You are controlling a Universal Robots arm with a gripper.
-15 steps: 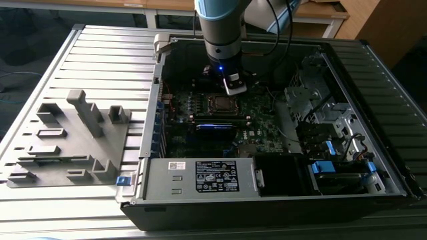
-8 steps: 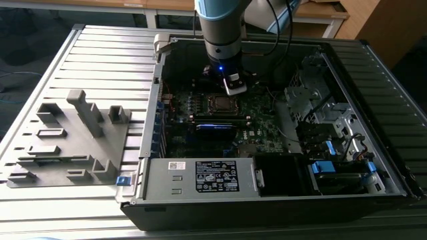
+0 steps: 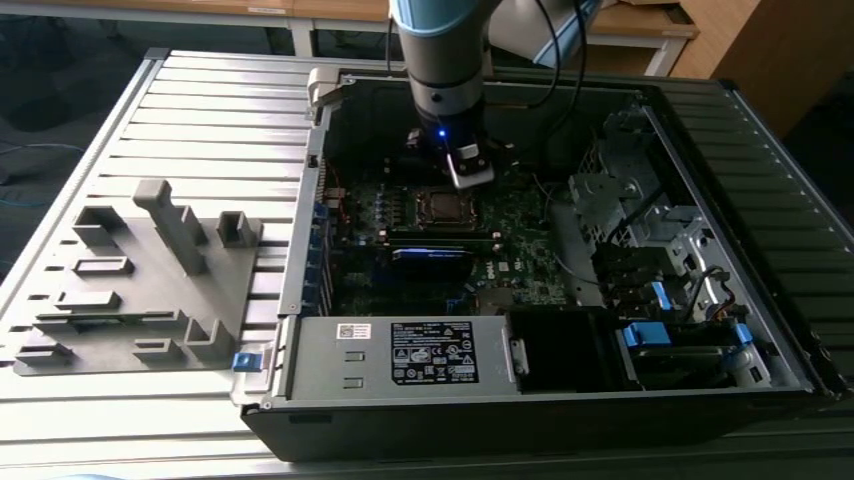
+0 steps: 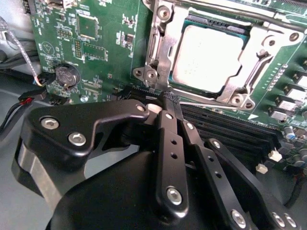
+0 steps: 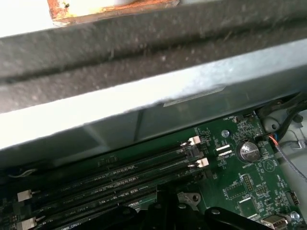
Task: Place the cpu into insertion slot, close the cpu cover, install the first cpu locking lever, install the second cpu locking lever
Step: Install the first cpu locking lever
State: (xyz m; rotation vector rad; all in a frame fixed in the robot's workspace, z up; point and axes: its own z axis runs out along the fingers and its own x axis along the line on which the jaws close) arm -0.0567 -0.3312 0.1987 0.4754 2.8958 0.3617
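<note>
Small silver-grey square cpu [image 4: 208,57] sits in its socket, and the thin silvery metal cpu cover [image 4: 160,52] lies closed over it. The black fingers [image 4: 168,129] are pressed together, tips at a thin wire locking lever [image 4: 211,103]. Lever latching is judged outstanding.

light: bright daylight | glare: cpu [image 4: 208,55] top washed pale | shadow: case [image 3: 534,420] interior dim

Cpu [image 4: 208,55] perhaps silver-grey; motherboard [image 4: 111,57] green; claw [image 4: 171,99] black.

Open PC case [image 3: 534,425] on slatted table [image 3: 214,110], mobo [image 3: 527,255] w/ DIMM slots [image 5: 120,170] & coin cell [image 4: 67,75] inside, PSU [image 3: 400,355] at near edge, grey fixture block [image 3: 134,290] beside case, exterior view's left.
</note>
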